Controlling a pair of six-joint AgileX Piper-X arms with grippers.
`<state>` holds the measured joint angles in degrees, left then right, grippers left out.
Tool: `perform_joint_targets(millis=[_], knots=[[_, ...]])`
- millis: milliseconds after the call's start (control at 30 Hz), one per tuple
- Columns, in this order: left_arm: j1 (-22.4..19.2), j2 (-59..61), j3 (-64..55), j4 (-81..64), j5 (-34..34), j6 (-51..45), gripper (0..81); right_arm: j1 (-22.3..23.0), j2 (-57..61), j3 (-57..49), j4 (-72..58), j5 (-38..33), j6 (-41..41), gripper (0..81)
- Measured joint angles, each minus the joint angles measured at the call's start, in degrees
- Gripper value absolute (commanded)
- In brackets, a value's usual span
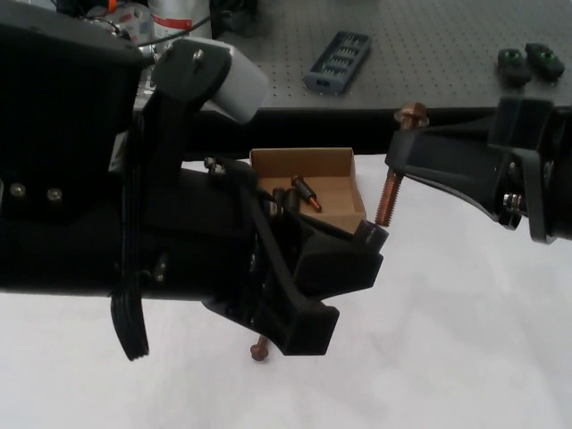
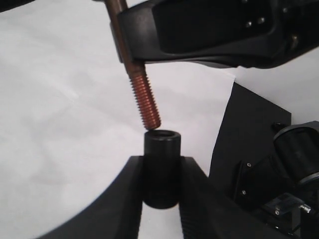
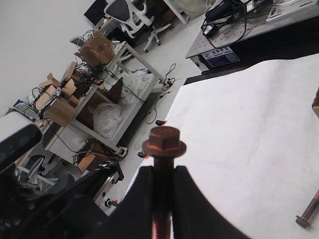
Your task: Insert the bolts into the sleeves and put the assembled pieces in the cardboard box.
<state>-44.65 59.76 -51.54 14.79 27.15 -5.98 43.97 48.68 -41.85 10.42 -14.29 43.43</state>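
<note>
My left gripper (image 2: 162,186) is shut on a black sleeve (image 2: 161,167), held upright with its open end up; in the high view the sleeve (image 1: 370,233) shows at the tip of the left gripper (image 1: 362,255). My right gripper (image 1: 399,154) is shut on a copper bolt (image 1: 392,189), head up, threads down. The bolt's threaded tip (image 2: 148,107) hangs just above the sleeve's rim, slightly off to one side. In the right wrist view the bolt's hex head (image 3: 164,144) stands above my right gripper (image 3: 160,199). The cardboard box (image 1: 344,164) holds assembled pieces (image 1: 295,195).
A loose copper bolt (image 1: 259,349) lies on the white sheet near the front, and the same bolt (image 3: 308,213) shows in the right wrist view. A blue rack (image 1: 338,61) and black parts (image 1: 530,61) sit on the far bench. The white sheet to the right is bare.
</note>
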Motion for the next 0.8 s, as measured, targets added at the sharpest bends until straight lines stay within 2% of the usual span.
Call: perform_joint_targets(millis=[367,667,800], knots=[[0.0,0.0,0.0,0.0,0.0,0.0,0.6,0.0,0.0,0.0,0.0,0.3,4.1,1.9],[0.0,0.0,0.0,-0.2,0.0,0.0,0.6,0.2,0.0,0.0,0.0,2.8,4.1,1.9],[0.0,0.0,0.0,-2.0,0.0,0.0,0.6,1.9,0.0,0.0,0.0,3.8,4.1,1.9]])
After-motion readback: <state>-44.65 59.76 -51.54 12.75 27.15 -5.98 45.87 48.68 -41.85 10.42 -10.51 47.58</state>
